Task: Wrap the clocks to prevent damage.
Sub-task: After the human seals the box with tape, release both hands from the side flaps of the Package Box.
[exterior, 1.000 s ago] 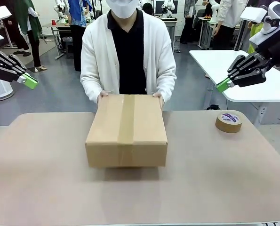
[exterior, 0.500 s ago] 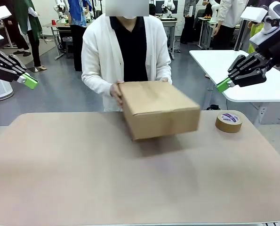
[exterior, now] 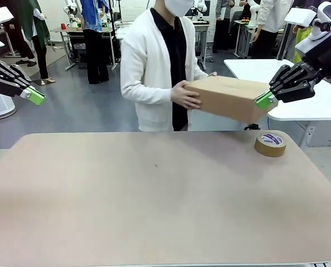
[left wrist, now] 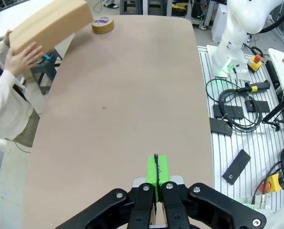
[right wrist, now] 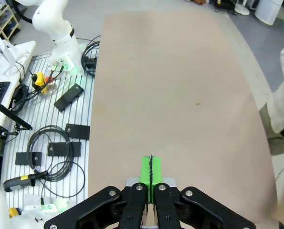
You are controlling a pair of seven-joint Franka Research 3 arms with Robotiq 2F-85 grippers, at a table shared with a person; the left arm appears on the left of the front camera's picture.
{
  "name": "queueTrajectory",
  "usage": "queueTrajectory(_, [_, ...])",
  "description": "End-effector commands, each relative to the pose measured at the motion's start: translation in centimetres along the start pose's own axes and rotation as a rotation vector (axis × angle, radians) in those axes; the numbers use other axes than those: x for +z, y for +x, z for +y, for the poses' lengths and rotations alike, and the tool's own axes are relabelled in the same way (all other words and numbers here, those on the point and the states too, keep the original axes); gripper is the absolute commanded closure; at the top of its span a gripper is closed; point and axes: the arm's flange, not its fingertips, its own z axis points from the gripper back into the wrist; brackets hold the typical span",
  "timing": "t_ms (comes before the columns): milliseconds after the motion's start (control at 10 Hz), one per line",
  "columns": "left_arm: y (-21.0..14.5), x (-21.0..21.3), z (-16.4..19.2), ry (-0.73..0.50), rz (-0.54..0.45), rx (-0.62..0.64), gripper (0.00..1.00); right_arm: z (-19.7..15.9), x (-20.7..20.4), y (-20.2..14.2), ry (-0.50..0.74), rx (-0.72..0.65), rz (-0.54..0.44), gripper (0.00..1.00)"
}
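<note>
Fingers together on both the left gripper (exterior: 35, 96) and right gripper (exterior: 264, 100), clear of the table (exterior: 154, 194).
The person's hand (exterior: 186, 94) carries the sealed box (exterior: 229, 98) aside; the packing looks finished, with tape roll (exterior: 270, 143) left.

1. The front camera is sitting on the robot's side, looking down at a slant across the tabletop (exterior: 154, 194) toward the person (exterior: 159, 72) at the far edge.
2. The left wrist camera is looking down along its own hand (left wrist: 156, 174), from high above one end of the tabletop (left wrist: 132, 95) toward the tape roll (left wrist: 103, 25).
3. The right wrist camera is looking down past its hand (right wrist: 151, 174) from the opposite end.
4. All three are sharing the tabletop's middle.
</note>
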Motion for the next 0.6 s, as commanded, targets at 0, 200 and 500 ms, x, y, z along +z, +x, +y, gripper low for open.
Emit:
queueTrajectory(0, [0.17, 0.0, 0.12, 0.01, 0.011, 0.009, 1.0, -0.12, -0.2, -0.12, -0.006, -0.007, 0.018, 0.99])
queueTrajectory(200, [0.17, 0.0, 0.12, 0.01, 0.011, 0.009, 1.0, -0.12, -0.2, -0.12, -0.006, -0.007, 0.018, 0.99])
queueTrajectory(500, [-0.18, 0.03, -0.12, -0.01, -0.007, -0.018, 0.41, 0.23, -0.28, -0.05, 0.01, 0.014, 0.008, 0.4])
